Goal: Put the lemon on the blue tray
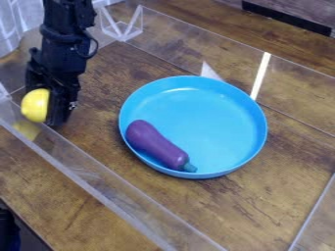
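Note:
The lemon [34,102], small and bright yellow, is at the far left of the wooden table, just above its surface. My black gripper [47,106] points steeply down and is shut on the lemon. One dark finger [61,104] shows on its right side, and the other is hidden behind the fruit. The blue tray [222,103], a large round dish, lies to the right of the gripper, well apart from it.
A purple eggplant [159,145] lies inside the tray on its front left part. Clear plastic walls [92,176] run along the table's front left edge and behind the arm. A dim yellow reflection of the lemon shows on the wall below it.

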`<state>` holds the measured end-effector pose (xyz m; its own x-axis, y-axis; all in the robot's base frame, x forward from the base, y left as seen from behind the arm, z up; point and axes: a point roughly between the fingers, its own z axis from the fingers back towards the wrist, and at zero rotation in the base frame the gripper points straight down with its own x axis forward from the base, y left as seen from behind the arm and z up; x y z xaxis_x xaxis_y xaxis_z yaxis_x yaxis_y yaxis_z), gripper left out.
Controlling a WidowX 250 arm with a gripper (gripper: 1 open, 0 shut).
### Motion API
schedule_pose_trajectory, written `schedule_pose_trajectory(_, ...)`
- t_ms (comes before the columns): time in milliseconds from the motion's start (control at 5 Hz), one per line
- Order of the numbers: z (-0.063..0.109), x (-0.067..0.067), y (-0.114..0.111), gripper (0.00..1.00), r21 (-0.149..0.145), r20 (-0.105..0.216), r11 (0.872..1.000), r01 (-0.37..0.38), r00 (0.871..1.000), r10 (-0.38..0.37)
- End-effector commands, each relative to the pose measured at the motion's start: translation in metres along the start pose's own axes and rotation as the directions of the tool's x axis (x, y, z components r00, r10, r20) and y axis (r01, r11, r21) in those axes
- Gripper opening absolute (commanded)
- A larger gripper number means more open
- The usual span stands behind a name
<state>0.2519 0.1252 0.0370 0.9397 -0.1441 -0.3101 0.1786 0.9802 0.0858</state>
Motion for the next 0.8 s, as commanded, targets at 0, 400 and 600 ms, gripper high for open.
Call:
schedule_pose_trajectory(0,0.027,0.008,-0.006,0.0,0.047,0.054,0.998,0.033,0.998,-0.035)
schedule_pose_trajectory(400,0.05,0.004,-0.029,0.0,0.079,0.059,0.992,0.102,0.992,-0.107)
schedule_pose_trajectory(600,0.045,0.006,-0.028,0.0,0.076,0.055,0.993,0.095,0.994,-0.099)
